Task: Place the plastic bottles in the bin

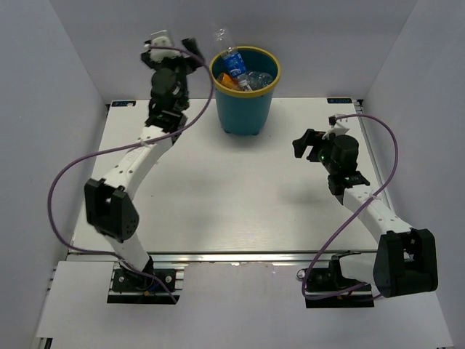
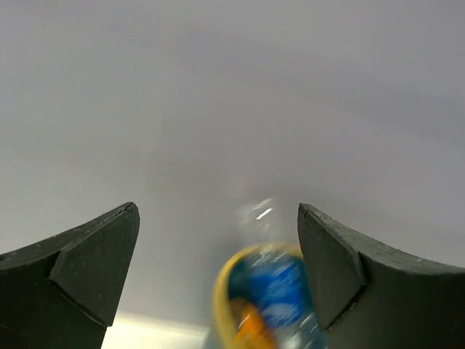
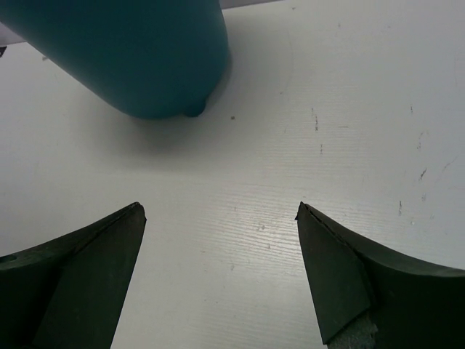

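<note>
Round teal-blue plastic bin with the yellow rim (image 1: pixel 247 109) sits at the far edge of the white table (image 1: pixel 218 196), small clear and orange plastic bottles (image 1: pixel 243 76) inside, one poking above the rim. Left gripper (image 2: pixel 218 218) hangs beside it, jaws spread, nothing held. Right gripper (image 3: pixel 220 211) near the right edge, also spread and empty.

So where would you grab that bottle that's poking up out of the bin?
I'd take the bottle by its clear top end, coming from above on the left. That end leans out past the bin rim; the rest sits among other bottles.
</note>
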Robot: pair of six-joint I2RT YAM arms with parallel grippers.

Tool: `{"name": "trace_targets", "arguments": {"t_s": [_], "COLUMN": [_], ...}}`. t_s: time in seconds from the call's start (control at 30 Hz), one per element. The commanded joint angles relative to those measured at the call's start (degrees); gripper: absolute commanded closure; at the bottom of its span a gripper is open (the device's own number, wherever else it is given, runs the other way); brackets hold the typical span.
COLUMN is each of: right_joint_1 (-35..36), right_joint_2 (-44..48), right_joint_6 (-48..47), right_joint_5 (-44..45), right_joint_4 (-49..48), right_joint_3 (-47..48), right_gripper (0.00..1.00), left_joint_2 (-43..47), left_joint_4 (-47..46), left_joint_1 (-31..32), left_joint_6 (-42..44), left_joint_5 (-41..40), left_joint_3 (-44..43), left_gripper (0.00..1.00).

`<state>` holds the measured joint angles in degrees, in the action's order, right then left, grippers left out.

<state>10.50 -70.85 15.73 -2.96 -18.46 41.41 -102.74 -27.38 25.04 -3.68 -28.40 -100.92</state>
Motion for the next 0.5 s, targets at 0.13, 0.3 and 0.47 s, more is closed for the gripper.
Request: {"name": "trace_targets", "arguments": {"t_s": [0.13,0.3,0.47], "right_joint_1": [-0.22,-0.22,-0.22], "right_joint_2": [3.35,3.09,4.22], "right_joint_6": [0.53,2.38,4.05], "right_joint_5": [2.08,4.63,5.95], "right_joint_4": [-2.90,-2.45,-6.05], "right_joint_3": [-0.63,-0.01,-2.38], "right_gripper": [0.11,0.11,0.11], "left_joint_2": [28.53,39.80,41.56], "left_joint_4": [11.73,13.31,18.40], "left_joint_1": [-19.83,-20.11,-20.38], "left_joint_6": [-34.24,-42.80,-42.65], "left_joint_5": [-3.31,-7.37,-13.79], "left_joint_3": [37.77,62.67,65.60], "left_gripper": [0.02,0.02,0.02]}}
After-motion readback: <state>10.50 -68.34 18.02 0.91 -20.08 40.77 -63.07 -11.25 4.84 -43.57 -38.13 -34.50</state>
